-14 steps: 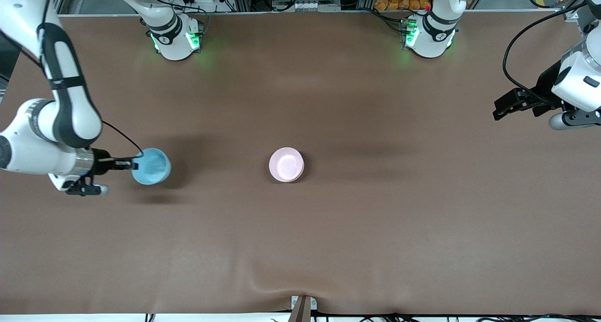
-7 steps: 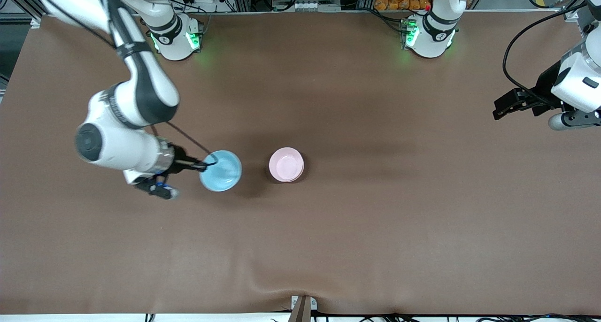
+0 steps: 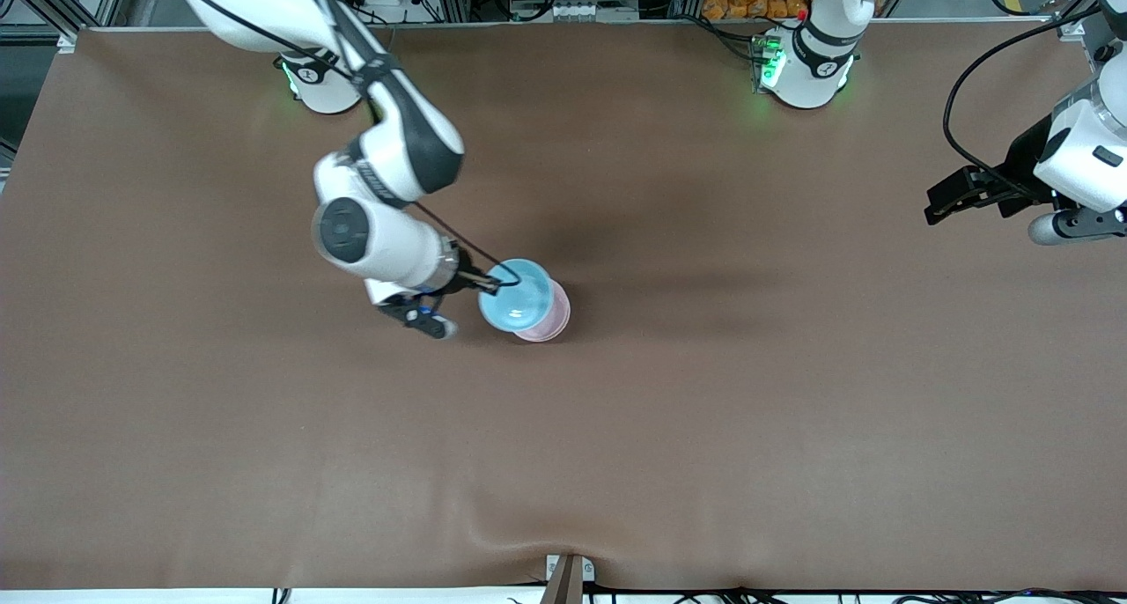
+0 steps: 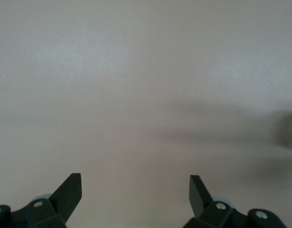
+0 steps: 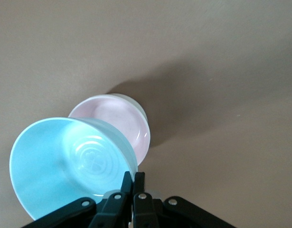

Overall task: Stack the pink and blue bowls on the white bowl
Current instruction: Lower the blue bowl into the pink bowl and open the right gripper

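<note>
My right gripper (image 3: 504, 280) is shut on the rim of the light blue bowl (image 3: 519, 305) and holds it, tilted, over the pink bowl (image 3: 553, 325) in the middle of the table. In the right wrist view the gripper (image 5: 135, 176) pinches the blue bowl's (image 5: 65, 161) rim. The pink bowl (image 5: 119, 121) sits nested in the white bowl (image 5: 140, 110), of which only a strip of wall shows. The blue bowl covers most of the pink bowl in the front view. My left gripper (image 3: 938, 206) is open and empty, waiting over the left arm's end of the table; its view (image 4: 135, 179) shows bare cloth.
The brown table cloth (image 3: 704, 410) has a raised fold (image 3: 528, 525) near the front edge by a small bracket (image 3: 568, 573). The arm bases (image 3: 326, 76) (image 3: 806, 67) stand along the farthest edge.
My right arm has carried the blue bowl from the right arm's end of the table to over the pink bowl. The left arm has not moved.
</note>
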`<state>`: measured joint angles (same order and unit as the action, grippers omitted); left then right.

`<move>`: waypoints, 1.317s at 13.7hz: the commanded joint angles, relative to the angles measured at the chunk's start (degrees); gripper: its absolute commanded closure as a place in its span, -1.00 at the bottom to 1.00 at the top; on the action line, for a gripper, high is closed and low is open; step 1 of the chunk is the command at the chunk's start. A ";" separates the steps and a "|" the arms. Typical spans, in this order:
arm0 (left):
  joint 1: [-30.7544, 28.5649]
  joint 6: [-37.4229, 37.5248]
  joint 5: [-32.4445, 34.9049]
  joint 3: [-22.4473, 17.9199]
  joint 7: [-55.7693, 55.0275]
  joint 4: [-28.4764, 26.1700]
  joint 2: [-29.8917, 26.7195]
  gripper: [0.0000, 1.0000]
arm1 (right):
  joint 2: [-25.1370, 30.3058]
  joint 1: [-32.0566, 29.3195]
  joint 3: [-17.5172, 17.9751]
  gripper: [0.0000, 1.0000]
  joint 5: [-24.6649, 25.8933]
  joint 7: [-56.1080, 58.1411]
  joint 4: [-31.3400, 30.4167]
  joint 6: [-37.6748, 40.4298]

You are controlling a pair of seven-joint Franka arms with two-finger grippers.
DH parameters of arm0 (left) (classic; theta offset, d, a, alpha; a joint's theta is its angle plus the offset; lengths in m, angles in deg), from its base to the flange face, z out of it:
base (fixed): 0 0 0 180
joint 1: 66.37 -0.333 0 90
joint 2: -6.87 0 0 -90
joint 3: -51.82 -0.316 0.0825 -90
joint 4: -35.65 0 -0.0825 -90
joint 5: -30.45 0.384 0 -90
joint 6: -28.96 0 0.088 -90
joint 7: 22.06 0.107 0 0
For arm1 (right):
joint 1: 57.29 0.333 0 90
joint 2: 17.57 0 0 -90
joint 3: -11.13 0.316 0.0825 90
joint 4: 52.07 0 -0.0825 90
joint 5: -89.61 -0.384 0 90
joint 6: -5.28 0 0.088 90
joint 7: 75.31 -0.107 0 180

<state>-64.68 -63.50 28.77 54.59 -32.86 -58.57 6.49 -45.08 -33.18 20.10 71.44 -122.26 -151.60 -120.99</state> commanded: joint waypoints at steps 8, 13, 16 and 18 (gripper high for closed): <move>-0.28 0.53 -0.33 -0.04 1.48 0.08 0.12 -1.00 | -5.09 2.53 -0.54 1.00 -0.47 -2.18 -2.34 -9.87; -0.19 0.44 -0.25 -0.13 1.48 0.17 0.56 -1.00 | -6.50 2.26 -0.54 -0.99 -0.38 -2.18 -2.16 -11.54; -0.19 0.44 -0.25 -0.04 1.48 0.26 0.65 -1.00 | -5.63 1.13 -1.32 -1.00 -0.12 -1.74 2.82 -5.26; -0.19 0.44 -0.25 -0.13 1.57 0.35 0.65 -1.00 | -6.41 -0.10 -3.60 -1.00 2.07 -1.21 12.81 3.80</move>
<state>-64.70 -63.50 28.77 54.59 -32.86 -58.71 7.09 -51.20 -31.63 17.87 71.88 -123.59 -147.53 -125.14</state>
